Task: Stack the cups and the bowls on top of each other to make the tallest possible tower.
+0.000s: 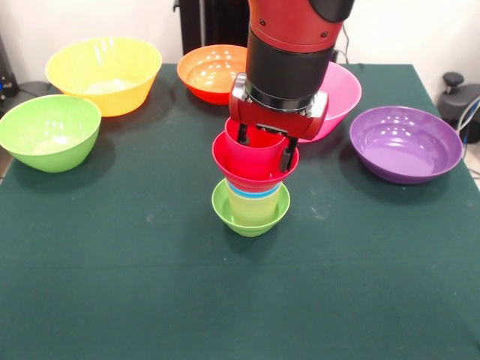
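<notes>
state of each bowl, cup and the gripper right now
yellow bowl: upright, alone
green bowl: upright, alone
orange bowl: upright, alone
pink bowl: upright, partly hidden by arm
purple bowl: upright, alone
tower: lime-green bowl as base, cups nested, red bowl, red cup on top
gripper: fingers inside the tower's top

Sawyer arm descending vertically from the top edge at centre: a red upper housing, below it a black cylindrical wrist section, then a silver-edged red mounting plate. The gripper (pixel 264 147) points straight down beneath the plate. Two dark fingers (pixel 287 155) hang parallel and spread apart, one to each side, the jaws standing parted with a clear gap between them.
</notes>
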